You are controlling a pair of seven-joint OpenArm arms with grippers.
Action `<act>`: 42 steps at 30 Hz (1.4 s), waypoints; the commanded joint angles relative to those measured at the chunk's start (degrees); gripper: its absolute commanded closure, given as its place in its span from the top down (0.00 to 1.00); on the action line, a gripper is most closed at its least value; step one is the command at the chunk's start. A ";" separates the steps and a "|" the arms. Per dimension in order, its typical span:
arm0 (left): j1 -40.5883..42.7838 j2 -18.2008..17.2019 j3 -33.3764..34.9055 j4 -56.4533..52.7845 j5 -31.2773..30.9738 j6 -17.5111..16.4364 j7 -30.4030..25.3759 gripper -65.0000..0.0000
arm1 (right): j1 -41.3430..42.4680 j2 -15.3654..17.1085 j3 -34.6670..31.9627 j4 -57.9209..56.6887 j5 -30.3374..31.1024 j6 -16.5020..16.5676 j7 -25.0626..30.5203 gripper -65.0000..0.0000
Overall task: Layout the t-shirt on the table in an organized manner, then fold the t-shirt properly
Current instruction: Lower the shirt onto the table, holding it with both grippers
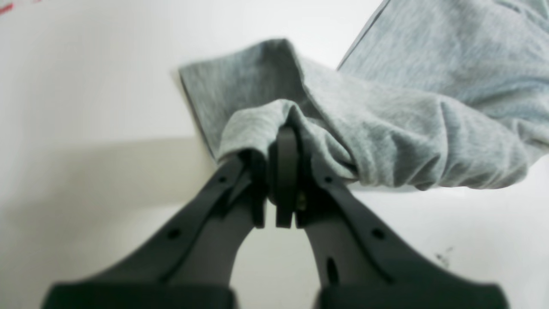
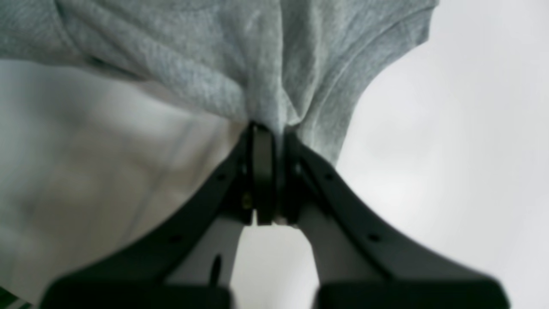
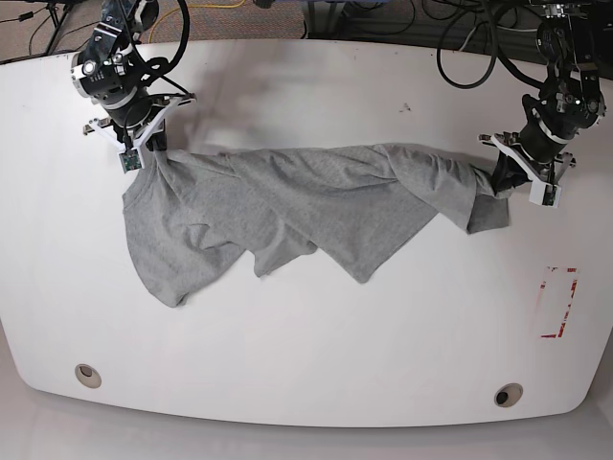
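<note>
While both arms pull apart to spread it, t-shirt point(image 3: 287, 206) hangs stretched and rumpled across the desk point(image 3: 306, 345). Left gripper point(image 1: 285, 128) pinches one bunched edge; right gripper point(image 2: 268, 126) clamps the opposite end.

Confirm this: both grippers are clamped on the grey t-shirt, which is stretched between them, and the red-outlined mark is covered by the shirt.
Not quite. Both grippers, left gripper and right gripper, do clamp the stretched t-shirt, but the base view shows the red-outlined mark bare, apart from the shirt.
</note>
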 commanded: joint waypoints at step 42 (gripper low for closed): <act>-13.29 0.11 -1.47 8.70 -2.74 -13.02 14.49 0.69 | 3.78 -2.79 0.09 1.04 0.32 -0.40 1.26 0.00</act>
